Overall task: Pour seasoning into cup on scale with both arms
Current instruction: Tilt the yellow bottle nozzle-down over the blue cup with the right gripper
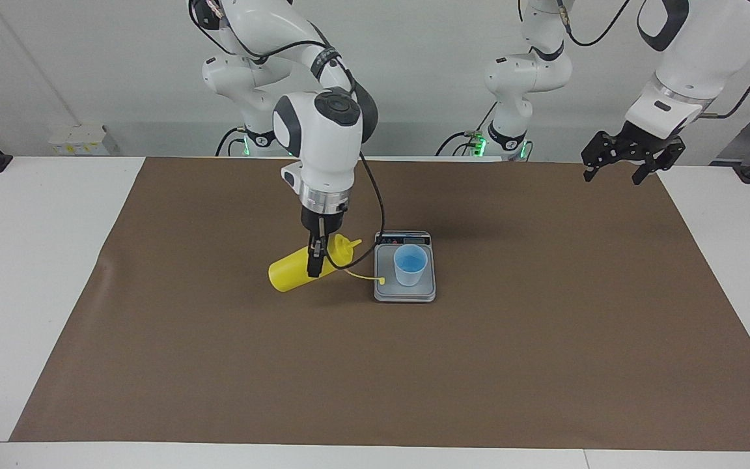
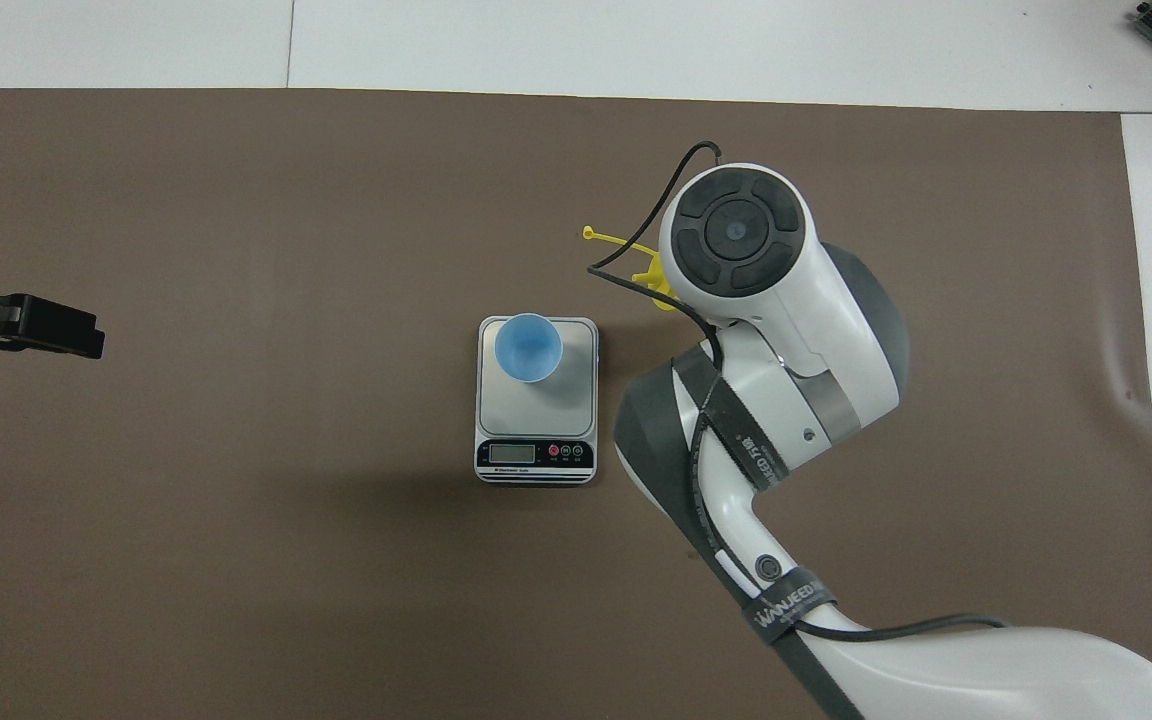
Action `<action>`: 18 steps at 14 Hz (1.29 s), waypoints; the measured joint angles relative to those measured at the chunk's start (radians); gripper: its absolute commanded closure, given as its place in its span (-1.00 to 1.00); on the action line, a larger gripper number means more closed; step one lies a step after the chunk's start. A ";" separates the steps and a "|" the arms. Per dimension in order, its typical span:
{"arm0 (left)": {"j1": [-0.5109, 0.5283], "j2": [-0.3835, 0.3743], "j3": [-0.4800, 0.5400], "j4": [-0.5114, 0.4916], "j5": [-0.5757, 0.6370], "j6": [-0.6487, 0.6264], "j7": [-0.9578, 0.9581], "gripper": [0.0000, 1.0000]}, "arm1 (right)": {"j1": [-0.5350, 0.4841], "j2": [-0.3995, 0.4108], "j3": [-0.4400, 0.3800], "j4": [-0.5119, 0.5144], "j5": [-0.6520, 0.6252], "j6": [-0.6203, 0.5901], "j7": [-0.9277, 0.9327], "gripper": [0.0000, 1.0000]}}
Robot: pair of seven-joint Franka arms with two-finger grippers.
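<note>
While the right gripper (image 1: 316, 260) clamps the yellow seasoning bottle (image 1: 300, 266) around its middle, the bottle hangs tipped over, nozzle pointing toward the scale (image 1: 405, 292) and raised a little above its base. Its small tethered cap (image 1: 381, 281) dangles at the scale's edge. The light blue cup (image 1: 410, 265) stands upright on the weighing plate, with the nozzle short of its rim. Over the brown mat's (image 1: 544, 339) edge at its own end of the table, the left gripper (image 1: 617, 168) waits in the air, fingers spread wide, nothing between them
</note>
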 measured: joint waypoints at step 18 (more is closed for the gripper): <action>0.000 0.000 -0.001 0.000 0.000 0.000 0.000 -1.00 | 0.195 0.133 0.002 -0.082 -0.659 0.203 0.107 1.00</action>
